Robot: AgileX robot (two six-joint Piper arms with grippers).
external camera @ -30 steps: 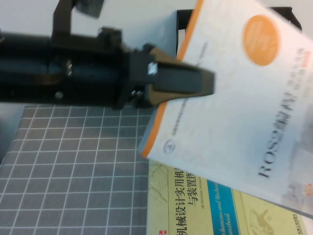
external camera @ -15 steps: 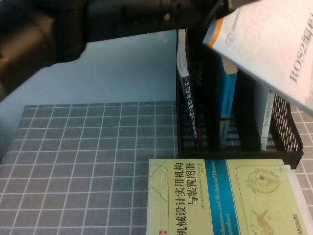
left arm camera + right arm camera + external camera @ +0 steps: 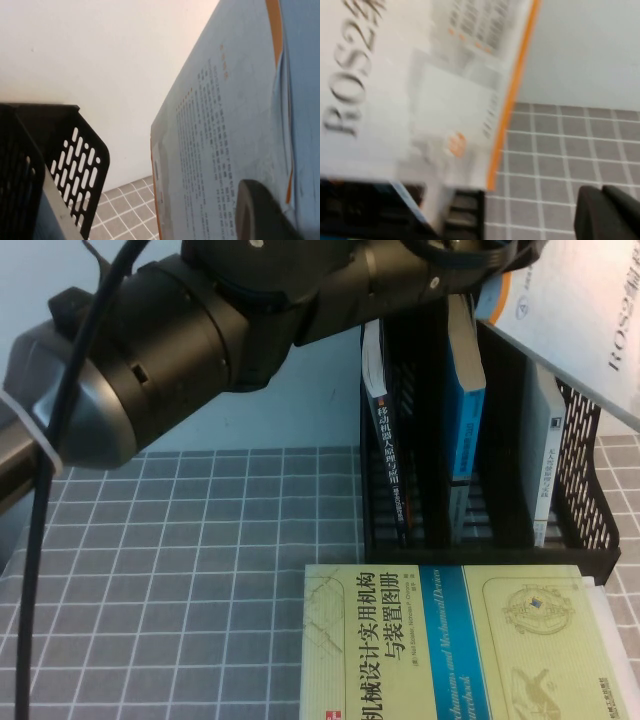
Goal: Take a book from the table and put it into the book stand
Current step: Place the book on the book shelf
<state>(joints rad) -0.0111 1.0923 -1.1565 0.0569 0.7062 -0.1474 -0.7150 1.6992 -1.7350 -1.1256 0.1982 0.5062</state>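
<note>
White with an orange edge, the book (image 3: 570,325) carries "ROS2" lettering on its cover and dense print on its back. It is held tilted in the air above the black stand (image 3: 585,470), clear of the table. The left gripper (image 3: 470,255) is seen at the top of the high view, at the book's near edge; 1 finger (image 3: 265,212) lies against the cover, so the book is clamped. The right gripper (image 3: 607,212) is seen near the gridded mat (image 3: 190,570); it is closed. A yellow book (image 3: 450,640) lies flat before the stand.
</note>
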